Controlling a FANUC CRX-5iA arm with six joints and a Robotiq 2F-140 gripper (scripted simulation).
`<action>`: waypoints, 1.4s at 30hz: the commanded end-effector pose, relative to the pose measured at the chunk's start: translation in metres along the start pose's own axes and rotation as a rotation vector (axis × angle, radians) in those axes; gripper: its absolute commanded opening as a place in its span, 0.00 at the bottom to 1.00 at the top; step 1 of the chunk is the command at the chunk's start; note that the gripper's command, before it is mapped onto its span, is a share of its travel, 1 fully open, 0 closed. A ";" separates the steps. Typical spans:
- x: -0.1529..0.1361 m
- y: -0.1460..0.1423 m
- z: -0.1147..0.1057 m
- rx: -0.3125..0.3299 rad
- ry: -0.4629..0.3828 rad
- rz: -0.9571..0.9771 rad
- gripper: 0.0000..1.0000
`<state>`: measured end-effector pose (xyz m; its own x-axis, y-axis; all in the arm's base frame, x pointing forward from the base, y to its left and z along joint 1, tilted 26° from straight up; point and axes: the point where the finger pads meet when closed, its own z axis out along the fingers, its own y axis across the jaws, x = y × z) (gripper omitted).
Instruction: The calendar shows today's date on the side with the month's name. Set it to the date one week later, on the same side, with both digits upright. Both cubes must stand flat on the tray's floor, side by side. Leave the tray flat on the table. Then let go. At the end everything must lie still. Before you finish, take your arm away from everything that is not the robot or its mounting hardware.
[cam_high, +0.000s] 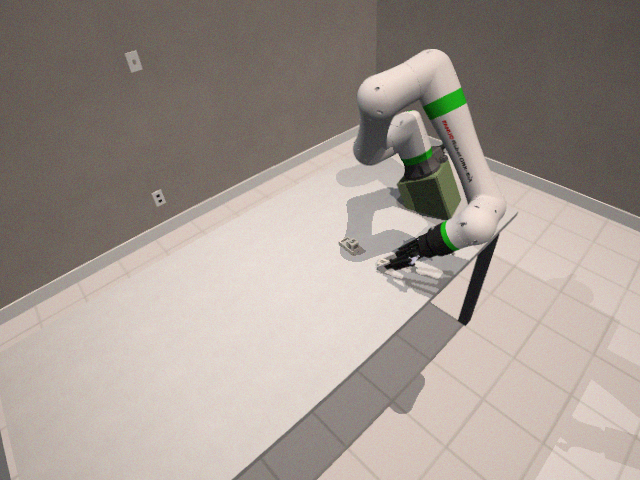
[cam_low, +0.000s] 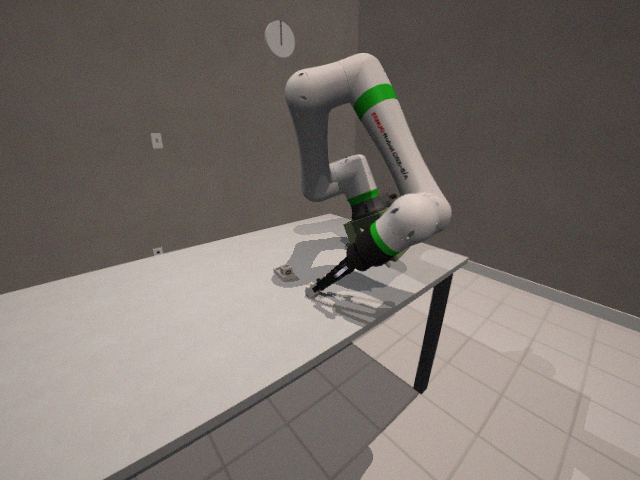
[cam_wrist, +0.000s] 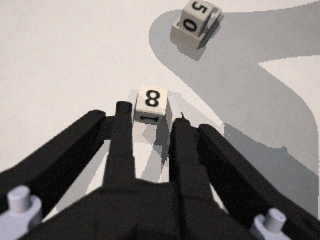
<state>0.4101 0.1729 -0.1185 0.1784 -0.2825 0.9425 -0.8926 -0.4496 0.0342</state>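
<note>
Pale tabletop (cam_high: 206, 335) (cam_low: 155, 351) (cam_wrist: 60, 60), grey-brown walls (cam_high: 232, 103) (cam_low: 206, 103), tiled floor (cam_high: 516, 382) (cam_low: 516, 382); pincer (cam_high: 388, 262) (cam_low: 314, 289) (cam_wrist: 150, 103) tight around one cube (cam_high: 382, 261) (cam_low: 310, 291) (cam_wrist: 151, 100).

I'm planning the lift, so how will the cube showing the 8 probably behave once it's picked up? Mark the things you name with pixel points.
The cube with the 8 (cam_wrist: 151, 99) looks rigid, with flat faces and crisp edges, so it probably won't give under the jaws. Its boxy shape suggests it wouldn't roll. It might pivot, though, as the fingertips seem to reach only its near part.
</note>
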 end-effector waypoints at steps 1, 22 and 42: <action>0.002 0.000 -0.002 0.000 0.000 0.000 0.17; 0.045 0.000 -0.045 0.000 0.000 0.000 0.17; 0.050 0.000 -0.049 -0.002 -0.033 -0.001 0.17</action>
<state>0.3985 0.2006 -0.0555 0.1814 -0.2885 0.9401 -0.8928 -0.4491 0.0345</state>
